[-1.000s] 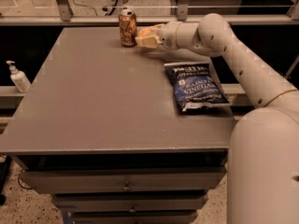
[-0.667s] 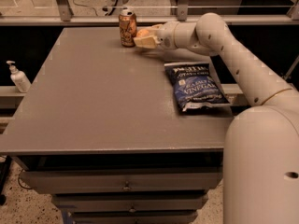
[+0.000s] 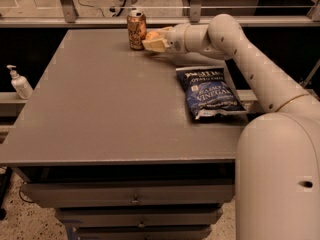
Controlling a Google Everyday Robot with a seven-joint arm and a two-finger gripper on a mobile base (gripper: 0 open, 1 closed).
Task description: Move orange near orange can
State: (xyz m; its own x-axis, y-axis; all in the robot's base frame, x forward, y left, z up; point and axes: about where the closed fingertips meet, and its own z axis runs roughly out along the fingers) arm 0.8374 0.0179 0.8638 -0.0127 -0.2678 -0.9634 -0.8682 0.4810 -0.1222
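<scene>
The orange can [image 3: 136, 29] stands upright near the table's far edge, left of centre. My gripper [image 3: 154, 40] reaches in from the right, just right of the can. Its fingers are around the orange [image 3: 152, 35], which shows as a small round shape between them, right beside the can. The orange sits low, at or close to the table top; I cannot tell whether it rests on it.
A dark blue chip bag [image 3: 207, 91] lies flat on the right side of the grey table [image 3: 100, 109]. My arm [image 3: 250, 59] stretches over the table's right part. A white pump bottle [image 3: 19, 82] stands on a ledge off the left edge. A glass rail runs behind the table.
The gripper with the orange has crept a little left, closer to the can. The can and the chip bag have not moved.
</scene>
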